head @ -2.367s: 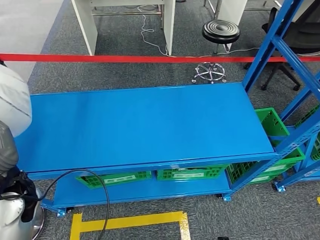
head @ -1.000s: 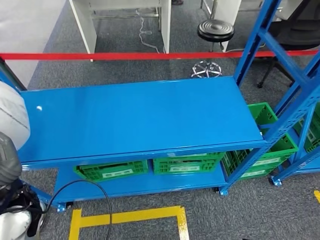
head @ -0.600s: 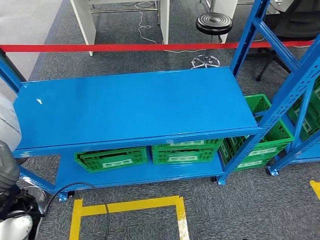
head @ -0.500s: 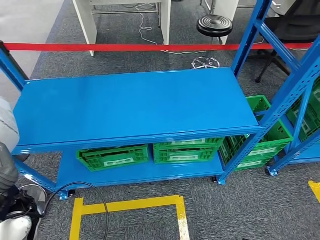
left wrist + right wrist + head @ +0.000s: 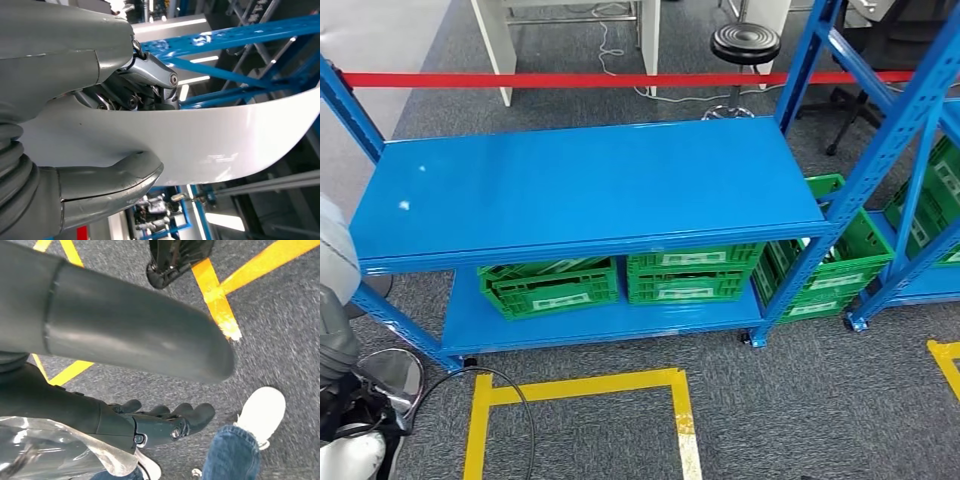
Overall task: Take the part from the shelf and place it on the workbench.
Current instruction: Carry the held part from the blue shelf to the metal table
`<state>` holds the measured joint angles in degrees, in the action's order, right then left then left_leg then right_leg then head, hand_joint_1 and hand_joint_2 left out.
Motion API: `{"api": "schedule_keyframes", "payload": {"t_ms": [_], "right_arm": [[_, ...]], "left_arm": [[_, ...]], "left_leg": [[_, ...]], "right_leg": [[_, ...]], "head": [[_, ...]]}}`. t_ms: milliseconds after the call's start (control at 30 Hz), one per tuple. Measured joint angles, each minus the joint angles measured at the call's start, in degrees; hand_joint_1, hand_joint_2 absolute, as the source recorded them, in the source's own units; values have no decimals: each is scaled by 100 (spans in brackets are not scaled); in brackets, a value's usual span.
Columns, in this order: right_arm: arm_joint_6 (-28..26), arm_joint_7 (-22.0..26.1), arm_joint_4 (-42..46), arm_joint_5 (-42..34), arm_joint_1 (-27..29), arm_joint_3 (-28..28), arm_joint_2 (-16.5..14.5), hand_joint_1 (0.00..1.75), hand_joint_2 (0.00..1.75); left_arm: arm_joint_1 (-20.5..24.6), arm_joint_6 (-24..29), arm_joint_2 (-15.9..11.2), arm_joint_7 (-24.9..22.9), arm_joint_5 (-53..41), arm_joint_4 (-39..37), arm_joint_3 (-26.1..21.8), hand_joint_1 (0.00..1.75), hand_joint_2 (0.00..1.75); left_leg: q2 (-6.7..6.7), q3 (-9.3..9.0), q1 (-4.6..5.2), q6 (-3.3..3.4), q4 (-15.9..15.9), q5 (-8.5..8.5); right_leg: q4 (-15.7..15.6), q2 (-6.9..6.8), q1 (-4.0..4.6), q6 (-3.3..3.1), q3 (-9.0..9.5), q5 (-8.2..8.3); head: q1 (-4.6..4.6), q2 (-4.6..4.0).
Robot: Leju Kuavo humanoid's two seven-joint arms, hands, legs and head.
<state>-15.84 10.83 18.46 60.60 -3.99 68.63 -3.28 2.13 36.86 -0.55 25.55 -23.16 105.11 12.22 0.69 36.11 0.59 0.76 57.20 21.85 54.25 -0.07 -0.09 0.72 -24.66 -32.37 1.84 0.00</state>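
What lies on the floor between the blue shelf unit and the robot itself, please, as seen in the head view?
In the head view, grey carpet with a yellow taped outline lies in front of the blue shelf unit; a black cable curves across the outline's left corner.

The camera has shifted: the blue metal shelf [image 5: 584, 185] sits farther off, its left upright now visible.

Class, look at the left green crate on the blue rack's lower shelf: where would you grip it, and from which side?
Probably by the front rim of the left green crate, with the fingers coming in from the rack's open front. The blue upper shelf covers it from above, and a second crate sits close on its right.
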Motion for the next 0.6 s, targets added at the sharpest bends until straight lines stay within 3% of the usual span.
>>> {"api": "schedule_keyframes", "payload": {"t_ms": [33,67,100,167,200,233,267,300,367,433,533,567,600], "right_arm": [[7,32,1,-13,7,1,-7,0,0],[5,62,3,-19,12,0,-12,0,0],[-3,88,7,-19,13,-1,-17,0,0],[-14,116,13,-16,11,-2,-17,0,0],[-13,121,14,-17,13,-2,-17,0,0],[-7,121,13,-18,15,-2,-19,0,0],[-2,120,13,-19,18,-2,-21,0,0],[2,118,12,-18,19,-2,-27,0,0],[5,113,11,-10,19,-2,-37,0,0],[7,111,11,1,18,-2,-41,0,0],[14,105,10,7,31,-2,-47,0,0],[16,102,9,6,39,-2,-50,0,0],[17,100,9,6,45,-2,-50,0,0]], "left_arm": [[-2,5,-7,0,1,1,-3,175,175],[-5,10,-14,0,1,2,-7,175,175],[-8,18,-22,0,1,3,-12,175,175],[-17,30,-34,1,3,7,-18,175,175],[-25,36,-39,2,5,8,-21,175,175],[-36,40,-45,2,9,9,-25,175,175],[-47,45,-49,2,18,10,-29,175,175],[-57,49,-52,3,25,12,-34,175,175],[-68,55,-52,12,37,26,-39,175,175],[-84,62,-52,28,35,50,-40,175,175],[-123,71,-52,42,9,63,-40,175,175],[-132,72,-49,44,2,63,-41,175,175],[-140,72,-45,45,-2,64,-41,175,175]], "left_leg": [[-9,27,-8,-37,24,42],[-21,68,-16,-73,119,192],[-33,125,-29,-109,315,443],[-43,241,-66,-171,1000,1059],[-43,271,-83,-196,1351,1226],[-43,250,-97,-214,1588,1248],[-43,161,-108,-227,1637,1145],[-43,-17,-118,-234,1477,978],[-48,-545,-124,-225,720,820],[-58,-895,-108,-173,116,911],[-51,-852,-88,-33,-1,893],[-39,-798,-92,32,-8,837],[-27,-733,-98,88,-20,773]], "right_leg": [[1,-9,-8,-36,-53,55],[-3,-24,-19,-78,-114,119],[-8,-39,-34,-112,-188,191],[14,-53,-32,-143,-326,318],[40,-55,-31,-138,-407,380],[78,-57,-33,-130,-498,438],[125,-58,-36,-118,-607,484],[182,-58,-42,-103,-712,522],[307,-53,-46,-60,-889,574],[388,-45,-36,2,-999,639],[408,-35,-48,118,-1084,715],[479,-28,-55,152,-1133,603],[645,-20,-59,178,-1210,391]], "head": [[-1,0],[-13,0],[-27,0],[-54,0],[-56,0],[-56,0],[-57,0],[-56,0],[-57,0],[-55,0],[-50,0],[-44,0],[-36,0]]}}
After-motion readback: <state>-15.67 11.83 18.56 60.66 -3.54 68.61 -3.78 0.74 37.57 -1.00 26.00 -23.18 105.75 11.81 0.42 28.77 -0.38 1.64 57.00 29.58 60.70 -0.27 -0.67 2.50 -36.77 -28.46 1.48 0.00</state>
